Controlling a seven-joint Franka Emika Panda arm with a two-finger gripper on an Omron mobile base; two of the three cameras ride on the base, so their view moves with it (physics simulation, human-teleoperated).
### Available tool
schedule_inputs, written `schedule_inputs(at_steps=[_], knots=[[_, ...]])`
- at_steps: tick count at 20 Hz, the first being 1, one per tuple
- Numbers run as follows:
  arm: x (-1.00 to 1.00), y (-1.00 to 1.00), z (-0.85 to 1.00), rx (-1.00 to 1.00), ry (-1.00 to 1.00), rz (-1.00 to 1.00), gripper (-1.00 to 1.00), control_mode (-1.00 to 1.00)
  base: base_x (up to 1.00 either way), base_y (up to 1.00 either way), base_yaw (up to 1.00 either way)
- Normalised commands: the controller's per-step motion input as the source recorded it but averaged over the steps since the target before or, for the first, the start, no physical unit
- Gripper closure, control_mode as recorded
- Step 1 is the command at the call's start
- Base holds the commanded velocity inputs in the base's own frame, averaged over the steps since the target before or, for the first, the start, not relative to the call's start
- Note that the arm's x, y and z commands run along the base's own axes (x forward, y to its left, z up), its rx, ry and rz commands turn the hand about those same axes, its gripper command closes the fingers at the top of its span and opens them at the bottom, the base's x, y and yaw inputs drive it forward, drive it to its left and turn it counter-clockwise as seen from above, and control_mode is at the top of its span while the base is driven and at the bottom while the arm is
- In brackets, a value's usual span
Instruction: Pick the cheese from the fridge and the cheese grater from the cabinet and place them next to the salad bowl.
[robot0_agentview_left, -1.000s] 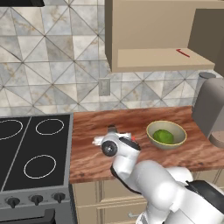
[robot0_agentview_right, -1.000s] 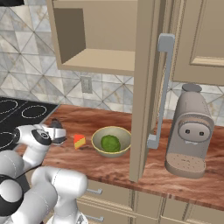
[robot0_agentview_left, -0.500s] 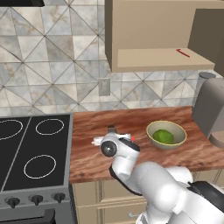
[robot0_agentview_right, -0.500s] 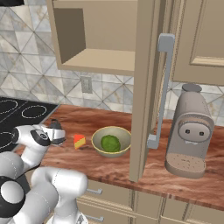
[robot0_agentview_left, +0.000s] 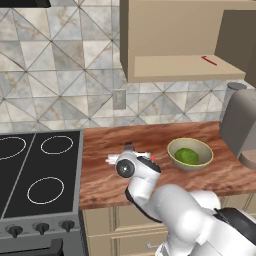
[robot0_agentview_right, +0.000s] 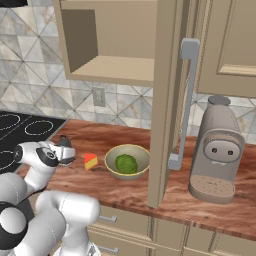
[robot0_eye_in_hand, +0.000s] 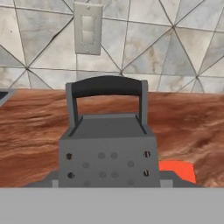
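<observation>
Hardly any change vs earlier pics: arm w/ cheese grater (robot0_eye_in_hand: 107, 144) sat low over counter (robot0_agentview_left: 100, 165) by cheese (robot0_agentview_right: 90, 161), only a tiny shift, if any.

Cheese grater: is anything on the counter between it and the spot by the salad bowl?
Only the cheese does: the cheese grater sits at the hand, and the wedge lies between there and the salad bowl. The remaining counter beside the bowl looks open.

Kitchen: stovetop (robot0_agentview_left: 40, 170), tiled backsplash (robot0_agentview_left: 60, 65)
</observation>
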Motion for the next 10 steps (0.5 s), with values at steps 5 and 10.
schedule_inputs(at_steps=[5,10], knots=[[-0.04,-0.27,-0.28,0.03,-0.10,0.00,1.00,-1.00,0.00,0.00,0.00],[-0.12,-0.17,-0.40,0.04,-0.06,0.00,1.00,-1.00,0.00,0.00,0.00]])
